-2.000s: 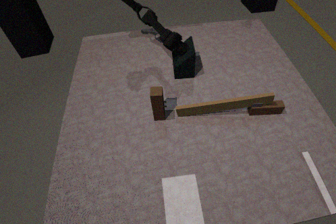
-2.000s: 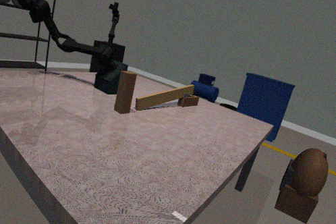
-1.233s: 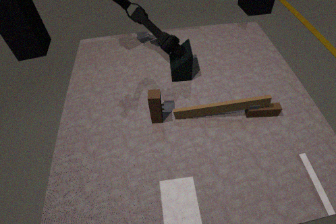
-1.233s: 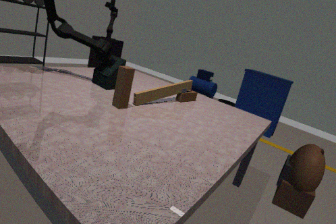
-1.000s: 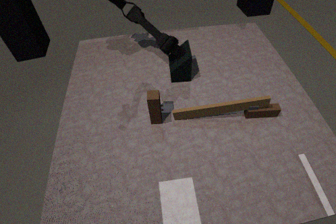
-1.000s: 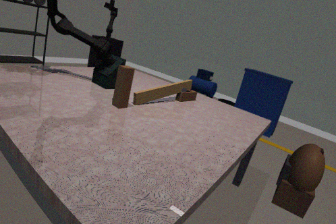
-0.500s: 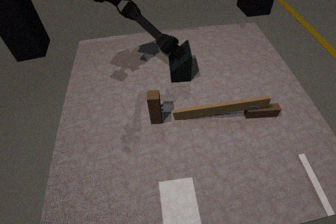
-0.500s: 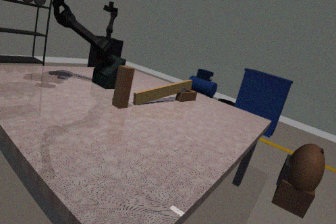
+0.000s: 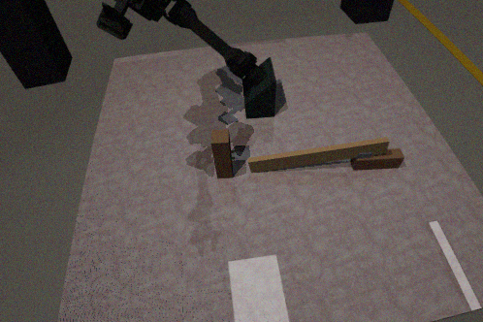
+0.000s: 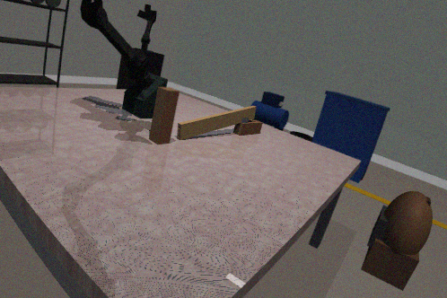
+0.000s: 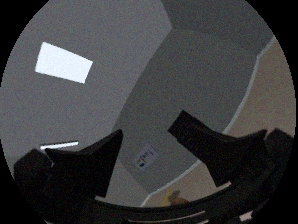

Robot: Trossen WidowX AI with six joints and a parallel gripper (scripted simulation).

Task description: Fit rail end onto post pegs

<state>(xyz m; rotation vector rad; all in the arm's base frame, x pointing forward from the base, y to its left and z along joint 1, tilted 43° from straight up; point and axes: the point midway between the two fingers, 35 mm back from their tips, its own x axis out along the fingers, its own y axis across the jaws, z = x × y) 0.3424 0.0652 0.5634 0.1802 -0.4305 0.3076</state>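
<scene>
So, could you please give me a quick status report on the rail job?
Gripper open, empty, high off the table. Rail untouched, near end down, short of the post, far end on the block. Nothing blocking.

High top view, low corner exterior, both on table (image 9: 145, 231).

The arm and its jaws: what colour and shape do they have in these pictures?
The arm is black all over, built of slim round links joined by thicker, blocky joints, and rises from a dark box-shaped base. The gripper has two dark, wedge-shaped jaws that taper to points, seen in the wrist view. No cables, markings or labels can be made out on it.
</scene>
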